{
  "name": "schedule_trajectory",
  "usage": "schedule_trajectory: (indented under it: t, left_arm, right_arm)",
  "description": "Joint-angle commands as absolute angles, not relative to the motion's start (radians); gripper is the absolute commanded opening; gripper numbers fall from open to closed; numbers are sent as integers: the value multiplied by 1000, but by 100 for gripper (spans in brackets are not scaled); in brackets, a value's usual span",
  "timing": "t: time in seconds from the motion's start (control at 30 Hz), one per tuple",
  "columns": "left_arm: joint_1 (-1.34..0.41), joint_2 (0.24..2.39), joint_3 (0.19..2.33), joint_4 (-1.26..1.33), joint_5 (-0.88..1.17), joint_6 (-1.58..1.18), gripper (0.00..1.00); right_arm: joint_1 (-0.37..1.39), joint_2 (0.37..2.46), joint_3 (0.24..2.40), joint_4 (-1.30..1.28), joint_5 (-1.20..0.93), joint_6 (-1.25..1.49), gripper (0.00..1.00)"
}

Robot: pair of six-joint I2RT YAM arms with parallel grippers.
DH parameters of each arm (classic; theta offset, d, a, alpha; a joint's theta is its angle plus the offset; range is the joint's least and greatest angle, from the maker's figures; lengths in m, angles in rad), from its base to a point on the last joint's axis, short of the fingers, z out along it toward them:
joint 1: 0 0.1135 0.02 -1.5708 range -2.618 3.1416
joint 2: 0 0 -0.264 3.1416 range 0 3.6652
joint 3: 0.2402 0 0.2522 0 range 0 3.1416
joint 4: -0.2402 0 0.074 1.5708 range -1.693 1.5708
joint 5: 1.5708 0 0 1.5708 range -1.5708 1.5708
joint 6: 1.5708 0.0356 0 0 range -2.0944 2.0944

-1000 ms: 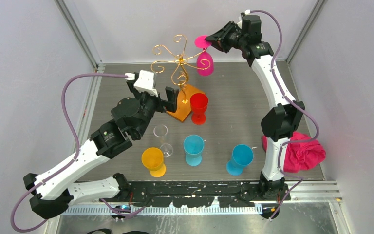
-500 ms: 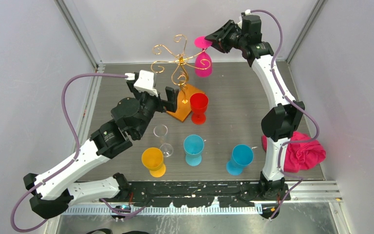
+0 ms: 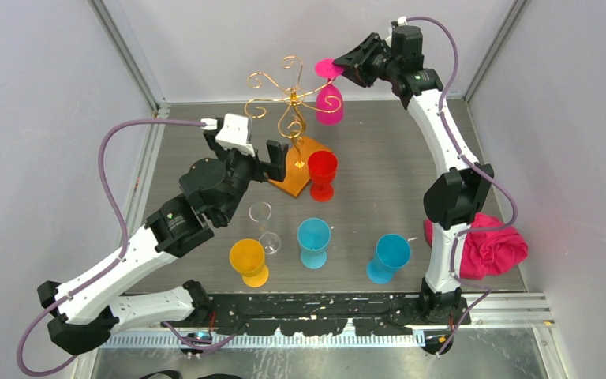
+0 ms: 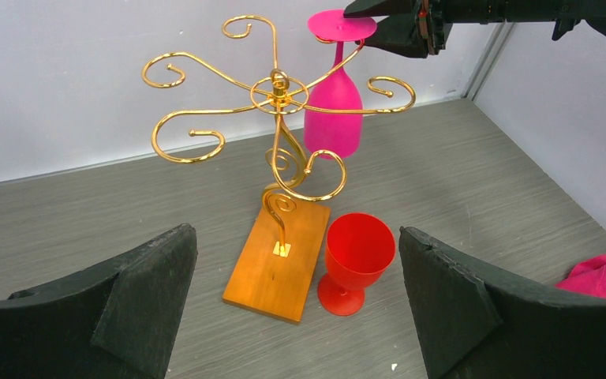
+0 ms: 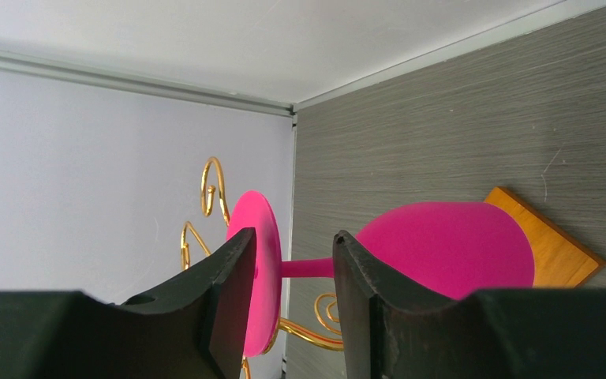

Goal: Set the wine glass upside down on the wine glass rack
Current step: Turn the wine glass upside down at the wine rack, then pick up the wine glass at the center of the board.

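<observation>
Looks to be the letting-go step of the hang. Finds the pink wine glass (image 3: pixel 331 101) upside down on a curled arm at the back right of the gold wire rack (image 4: pixel 278 80), flat foot on top, stem dropping past the wire, bowl dangling above the table, up beyond the far end of the wooden base (image 4: pixel 280 260). Cannot confirm from these views a full seat of the foot on the wire. Shows the right claw (image 5: pixel 292 253) with jaws parted around foot and stem, one finger close against the foot, the other clear of it, so released rather than clenched. Shows the left claw (image 4: pixel 296 245) spread wide and holding nothing, high in front of the base and a red glass (image 4: pixel 360 251). Calls next for a level, straight pull-back of the right claw away from the rack, without brushing foot or wire, to avoid nudging the glass off its perch. Probably needs a check of the hang afterward.
</observation>
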State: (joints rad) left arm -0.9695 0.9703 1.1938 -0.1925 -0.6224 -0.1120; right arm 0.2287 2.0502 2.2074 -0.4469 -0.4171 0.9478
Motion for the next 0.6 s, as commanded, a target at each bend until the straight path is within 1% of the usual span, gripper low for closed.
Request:
schedule_trajectory:
  t: [0.0, 0.43, 0.57]
  left_arm:
    - [-976, 953, 1207, -184, -649, -113, 100]
    - [-976, 943, 1245, -310, -615, -158, 100]
    - [-976, 950, 1273, -386, -580, -170, 100]
  right_arm:
    - [225, 1957, 2200, -435, -382, 913, 47]
    - [207, 1800, 2063, -430, -313, 874, 52]
    - [206, 1720, 1994, -446, -264, 841, 53]
